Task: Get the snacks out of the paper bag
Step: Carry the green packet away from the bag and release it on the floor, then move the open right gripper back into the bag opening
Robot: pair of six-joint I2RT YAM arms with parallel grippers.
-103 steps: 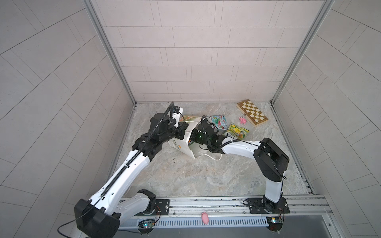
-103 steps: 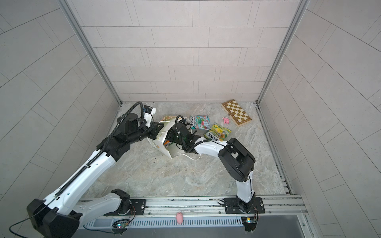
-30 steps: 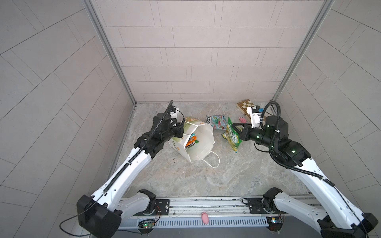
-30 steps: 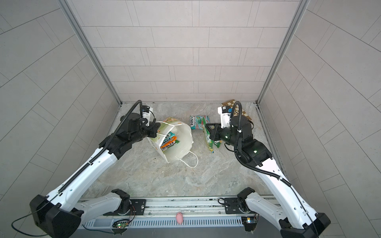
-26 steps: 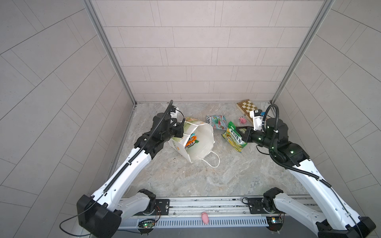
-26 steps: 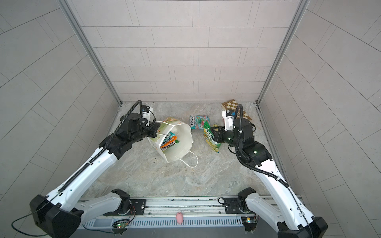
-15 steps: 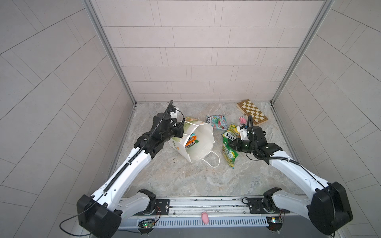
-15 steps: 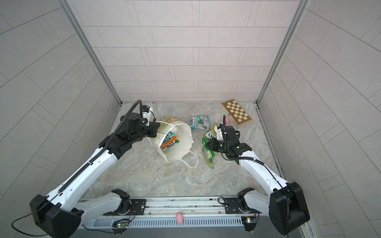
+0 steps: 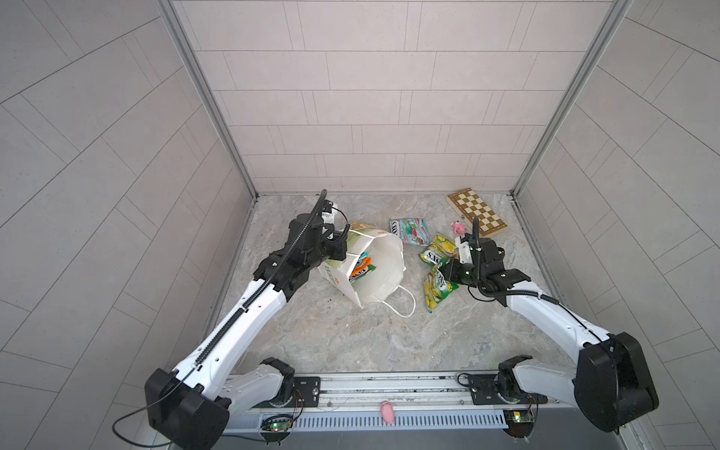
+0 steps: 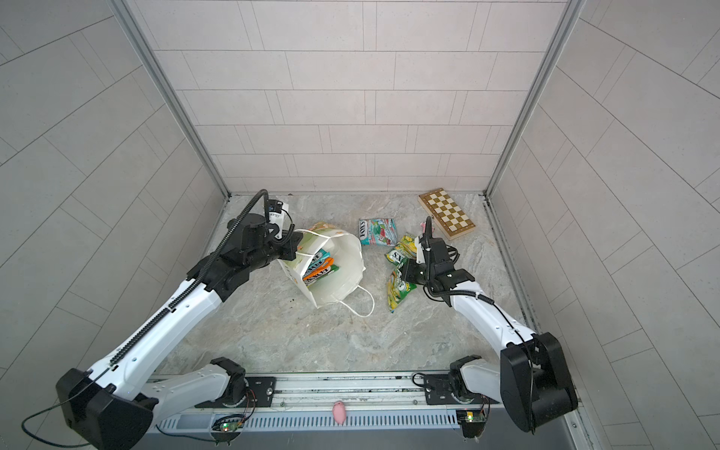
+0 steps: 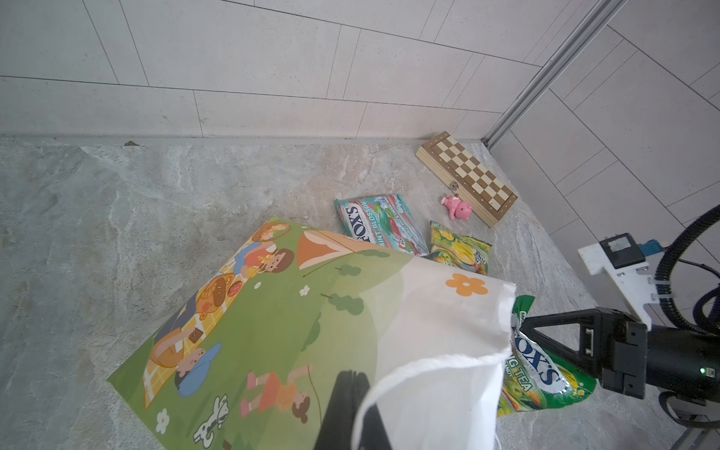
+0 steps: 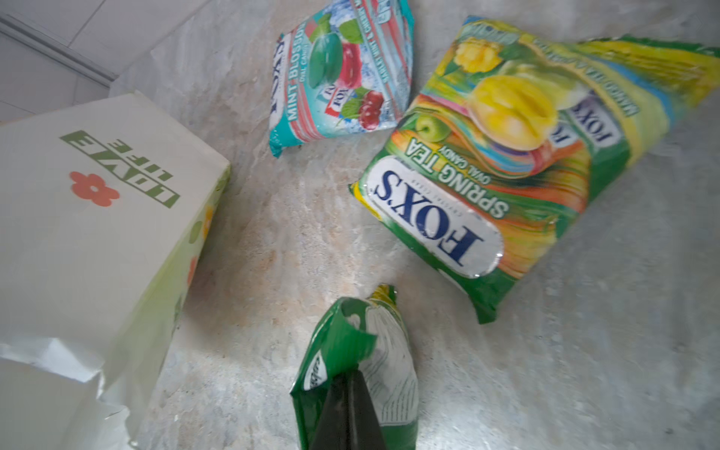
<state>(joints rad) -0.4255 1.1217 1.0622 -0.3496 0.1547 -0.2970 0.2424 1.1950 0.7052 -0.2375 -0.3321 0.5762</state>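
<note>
The left pincer (image 11: 350, 380) pinches the rim of the paper bag (image 9: 389, 253), which lies tipped on the worktop (image 9: 350, 343) with packets (image 9: 360, 269) inside; the right pincer (image 12: 348, 380) grips a yellow-green FOX'S packet (image 9: 438, 286) beside the bag's mouth, near the Mint Blossom packet (image 9: 409, 230) and Spring Tea packet (image 9: 438, 251)

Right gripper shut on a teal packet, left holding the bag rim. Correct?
No: the right gripper is shut on a yellow-green packet, per the right wrist view; the teal packet lies on the floor. The left gripper holds the paper bag's rim.
</note>
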